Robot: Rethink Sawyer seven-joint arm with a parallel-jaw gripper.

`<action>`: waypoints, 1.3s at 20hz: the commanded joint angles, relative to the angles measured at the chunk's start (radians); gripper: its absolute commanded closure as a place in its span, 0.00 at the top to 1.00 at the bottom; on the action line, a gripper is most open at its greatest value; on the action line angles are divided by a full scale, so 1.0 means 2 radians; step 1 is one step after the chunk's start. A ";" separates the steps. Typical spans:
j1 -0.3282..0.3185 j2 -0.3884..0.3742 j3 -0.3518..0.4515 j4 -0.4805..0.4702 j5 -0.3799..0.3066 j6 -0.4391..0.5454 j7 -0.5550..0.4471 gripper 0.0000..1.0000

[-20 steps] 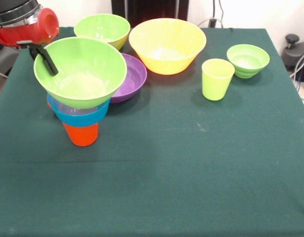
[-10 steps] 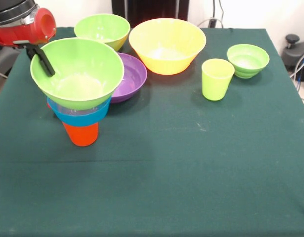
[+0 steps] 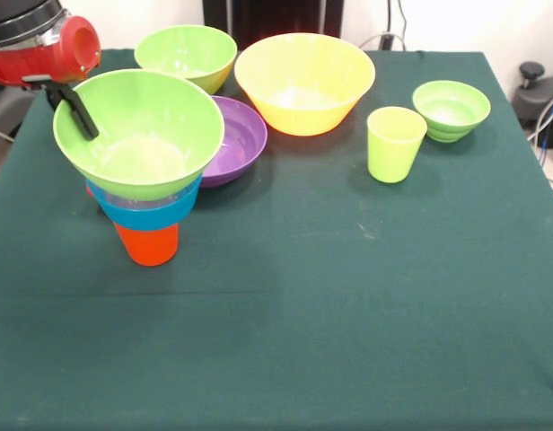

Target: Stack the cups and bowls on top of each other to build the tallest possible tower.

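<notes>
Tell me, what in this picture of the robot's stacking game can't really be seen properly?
All in the front view:
- The gripper: it reaches over the rim of the large green bowl, but whether it clamps the rim cannot be told.
- The arm: cut off by the top and left edges.
- The blue bowl and orange cup: their insides are covered by what sits above.
- The purple bowl: partly hidden behind the large green bowl.

Lab (cables (image 3: 550,117), draped table (image 3: 348,314)).
</notes>
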 commanded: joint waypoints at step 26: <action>0.023 0.037 -0.023 -0.022 -0.028 0.008 -0.132 0.00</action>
